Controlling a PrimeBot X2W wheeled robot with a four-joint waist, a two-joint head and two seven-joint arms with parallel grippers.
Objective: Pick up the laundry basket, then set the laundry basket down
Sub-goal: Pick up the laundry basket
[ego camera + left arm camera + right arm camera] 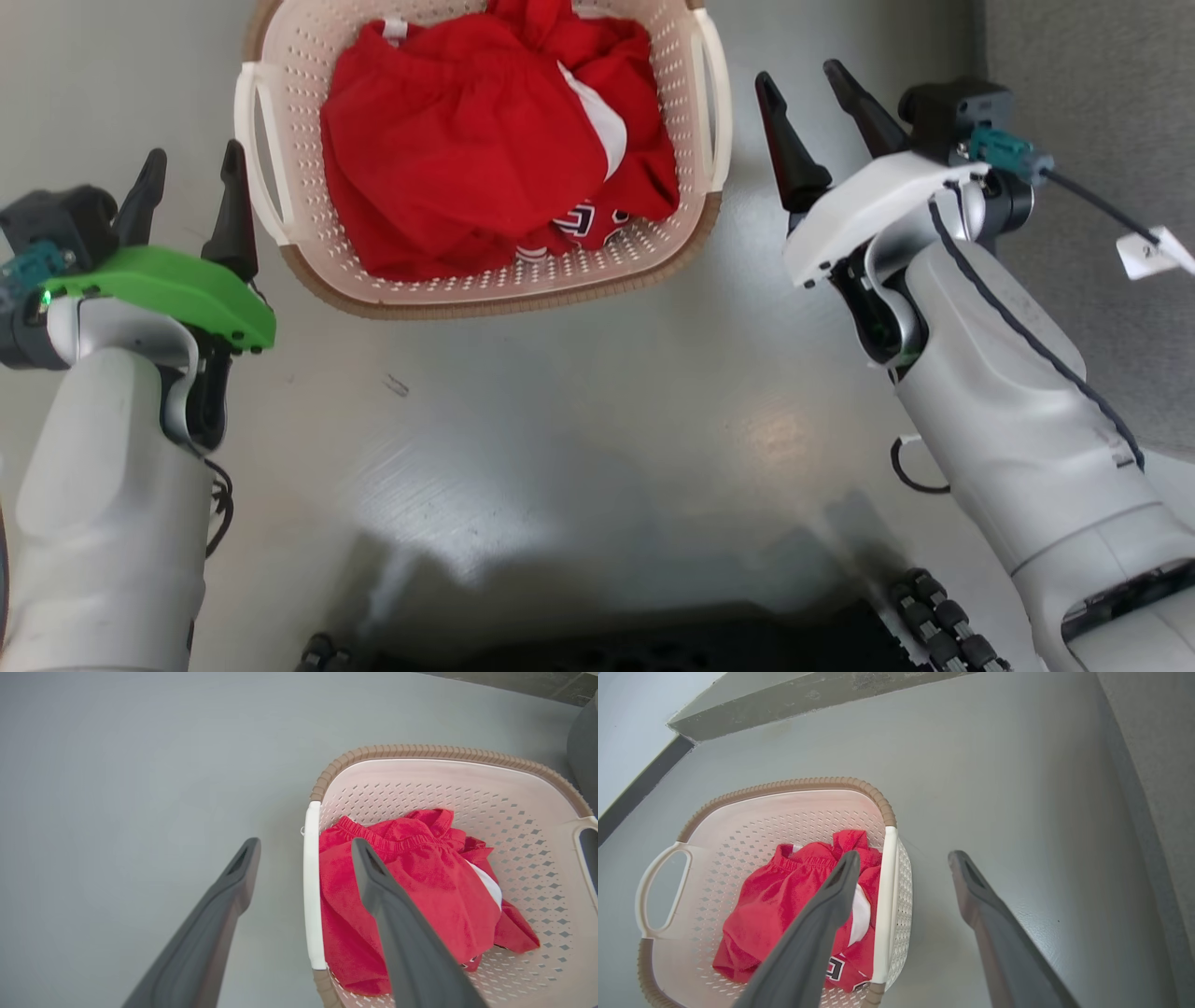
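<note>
The laundry basket, cream with a brown rim, stands on the grey floor at the top centre, with red clothing inside. My left gripper is open just left of the basket's left handle. In the left wrist view the left gripper has one finger on either side of the white handle, above it. My right gripper is open a little right of the right handle. In the right wrist view the right gripper also frames that handle. Neither holds anything.
A darker grey textured strip runs along the right side of the floor. A low grey step lies beyond the basket. My dark base is at the bottom edge. A white tag hangs from the right wrist cable.
</note>
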